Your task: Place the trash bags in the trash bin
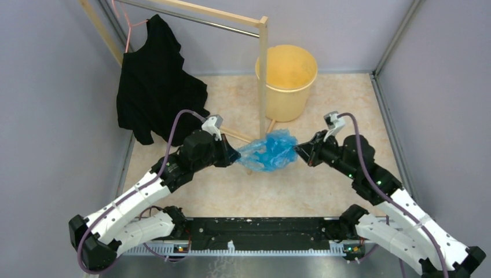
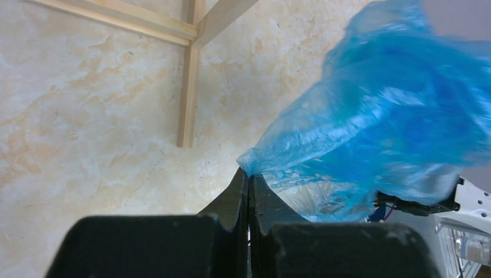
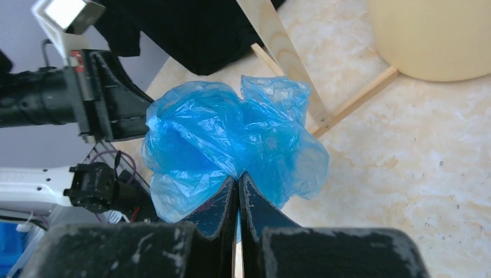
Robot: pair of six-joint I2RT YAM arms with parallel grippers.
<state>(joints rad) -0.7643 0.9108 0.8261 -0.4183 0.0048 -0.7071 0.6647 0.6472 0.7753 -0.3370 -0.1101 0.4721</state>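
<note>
Beige marbled tabletop (image 1: 324, 185), walled in grey, is seen from above. A crumpled blue translucent plastic trash bag (image 1: 269, 152) is held at centre between the left gripper (image 1: 234, 155) at its nine o'clock and the right gripper (image 1: 299, 152) at its three o'clock. A round pale yellow-orange plastic trash bin (image 1: 288, 81) stands at the bag's twelve o'clock, partly behind the upright post of a light wooden rack (image 1: 263, 75).

From the left wrist, the jaws are seen pinched together on a corner of film.

From the right wrist, the jaws are likewise closed on a fold, with the bin at one o'clock.

The bag is best carried high with both arms moved together, so the film is not torn. The post should be passed on its right, and the bag released only once it is over the rim.
</note>
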